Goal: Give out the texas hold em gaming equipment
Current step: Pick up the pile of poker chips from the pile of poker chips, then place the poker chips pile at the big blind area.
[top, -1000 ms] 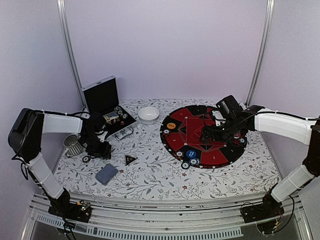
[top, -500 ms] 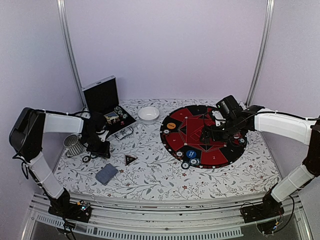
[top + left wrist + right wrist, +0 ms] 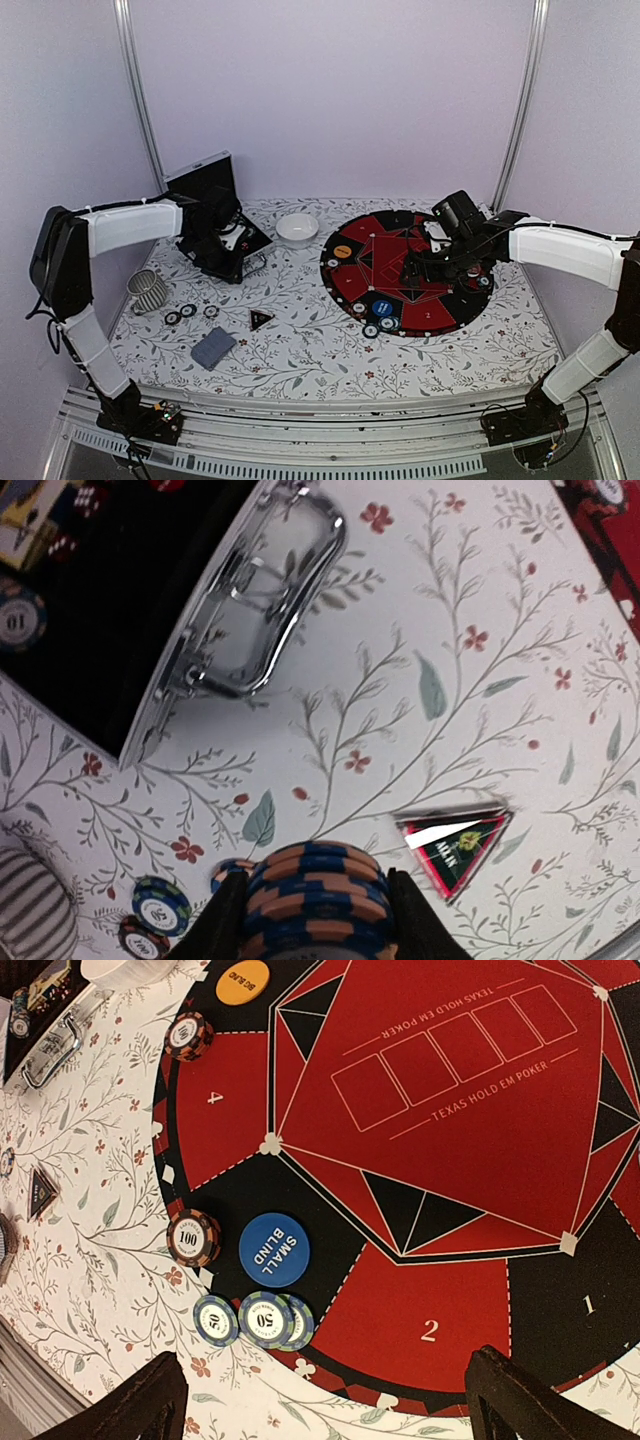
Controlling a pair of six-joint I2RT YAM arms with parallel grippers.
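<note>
My left gripper [image 3: 315, 920] is shut on a stack of blue-and-orange poker chips [image 3: 315, 895] and holds it above the tablecloth. In the top view it [image 3: 222, 262] hangs next to the black case [image 3: 205, 195]. Three loose chips [image 3: 188, 312] lie on the cloth left of a triangular marker [image 3: 261, 319]. A grey-blue card deck [image 3: 213, 347] lies nearer the front. My right gripper [image 3: 335, 1410] is open and empty over the round poker mat [image 3: 440, 310]. Below it are the blue small-blind disc [image 3: 274, 1250], a 100 chip stack [image 3: 193, 1237] and 50 chips [image 3: 262, 1318]. An orange disc [image 3: 242, 982] lies farther off.
A striped cup [image 3: 147, 290] stands at the left edge. A white bowl [image 3: 297, 228] sits at the back between the case and the mat. The case handle [image 3: 250, 610] lies just beyond the held stack. Another chip stack [image 3: 188, 1035] sits by seat 4.
My left gripper has risen from the cloth beside the cup and moved back and right toward the case, leaving three chips behind. The right arm has barely moved.
</note>
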